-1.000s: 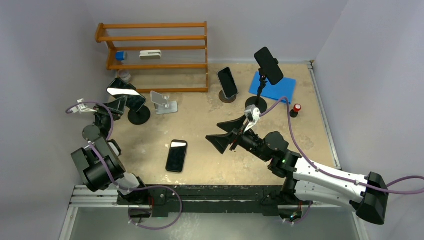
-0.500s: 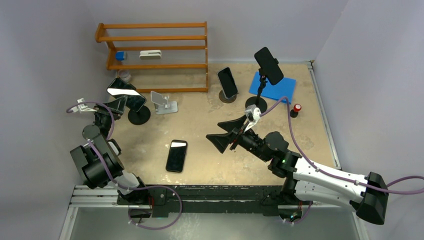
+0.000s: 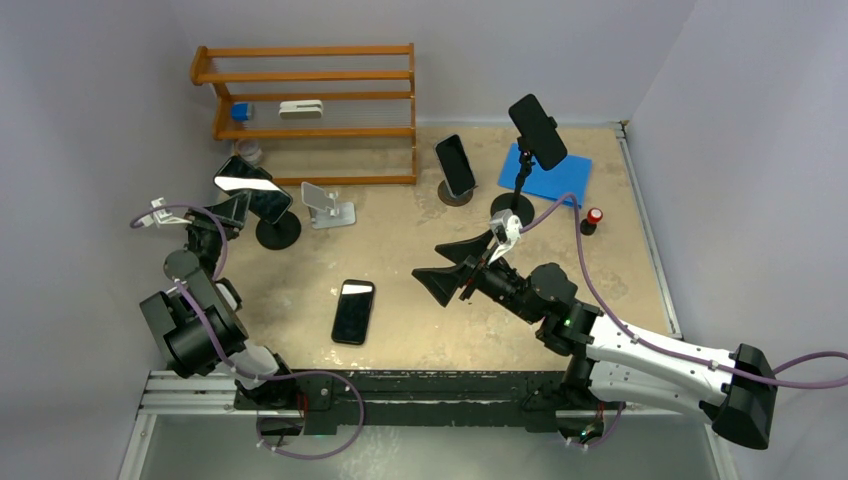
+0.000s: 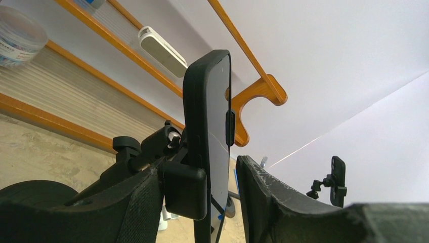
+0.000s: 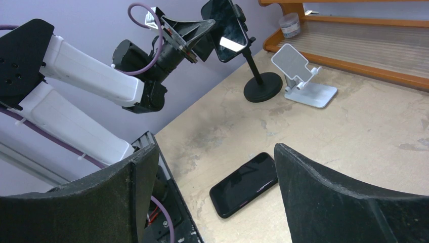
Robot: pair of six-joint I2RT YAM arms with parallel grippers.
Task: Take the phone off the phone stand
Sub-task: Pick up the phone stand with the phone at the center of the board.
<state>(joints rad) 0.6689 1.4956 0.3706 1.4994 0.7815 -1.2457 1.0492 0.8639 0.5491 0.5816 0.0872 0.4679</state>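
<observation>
No text, brand or number can be read with certainty. Some blue print is seen on the clear jar (image 4: 17, 35), but it is too blurred.

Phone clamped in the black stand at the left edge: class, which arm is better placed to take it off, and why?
Left. The left end effector brackets the phone, one finger on each side, at the stand's clamp. The right end effector hangs open mid-table, well away from it.

Parted jaws frame a phone (image 5: 245, 183) lying flat.
</observation>
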